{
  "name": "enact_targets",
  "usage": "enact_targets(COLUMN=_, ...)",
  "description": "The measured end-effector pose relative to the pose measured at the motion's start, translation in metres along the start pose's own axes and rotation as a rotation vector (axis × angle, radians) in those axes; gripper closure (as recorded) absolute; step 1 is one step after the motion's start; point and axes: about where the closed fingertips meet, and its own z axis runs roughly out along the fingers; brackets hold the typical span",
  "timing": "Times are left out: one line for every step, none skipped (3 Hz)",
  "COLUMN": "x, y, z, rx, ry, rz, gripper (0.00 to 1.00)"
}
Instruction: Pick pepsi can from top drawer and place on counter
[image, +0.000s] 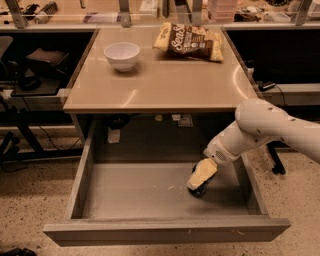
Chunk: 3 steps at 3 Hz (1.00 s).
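Observation:
The top drawer (135, 192) stands pulled fully open below the counter (165, 82). My gripper (201, 176), cream-coloured, reaches down into the drawer's right side on the white arm (260, 127) that comes in from the right. A small dark round shape (199, 191) shows just under the gripper on the drawer bottom. It is the pepsi can, mostly hidden by the gripper, and its logo does not show. The gripper is right at the can, and I cannot tell whether it grips it.
On the counter a white bowl (122, 54) stands at the back left and a brown-yellow snack bag (190, 41) lies at the back right. Dark desks and cables flank the table on both sides. The drawer's right wall (250, 182) is close to the arm.

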Motion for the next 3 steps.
enact_targets(x=0.0, y=0.0, z=0.0, rx=0.0, ry=0.0, rz=0.0, gripper=0.42)
enact_targets(x=-0.004, y=0.002, z=-0.007, rx=0.0, ry=0.0, rz=0.0, gripper=0.66)
enact_targets(x=-0.009, y=0.005, z=-0.013, rx=0.0, ry=0.0, rz=0.0, gripper=0.89)
